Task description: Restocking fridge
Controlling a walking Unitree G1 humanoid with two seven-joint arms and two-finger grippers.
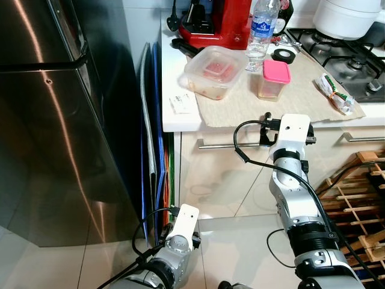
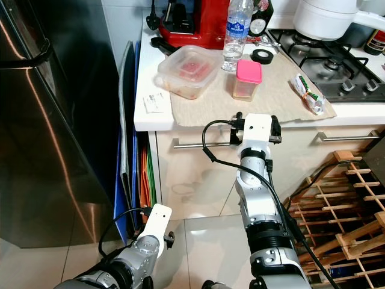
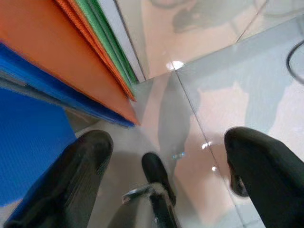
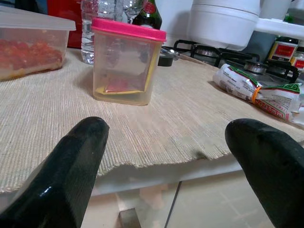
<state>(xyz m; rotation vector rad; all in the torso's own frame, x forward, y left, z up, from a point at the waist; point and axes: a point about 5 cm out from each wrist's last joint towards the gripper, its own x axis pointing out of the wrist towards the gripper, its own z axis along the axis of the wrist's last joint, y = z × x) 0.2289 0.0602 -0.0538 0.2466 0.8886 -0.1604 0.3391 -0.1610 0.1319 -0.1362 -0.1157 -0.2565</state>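
Pink-lidded container point(image 4: 124, 64) on counter, just beyond open right hand point(image 4: 166, 166)

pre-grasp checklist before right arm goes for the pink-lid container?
1. Right tool open: ok, fingers spread wide.
2. Aimed at the pink-lid container: ok, it stands upright ahead, slightly off-centre between the fingers.
3. Approach path: ok, only bare woven mat lies between tool and container.
4. Neighbours: not ok, the water bottle and the clear tub stand close behind and beside it.
5. Fridge door open for stocking: not ok, shut.
6. Left tool: ok, open, held well above the floor.
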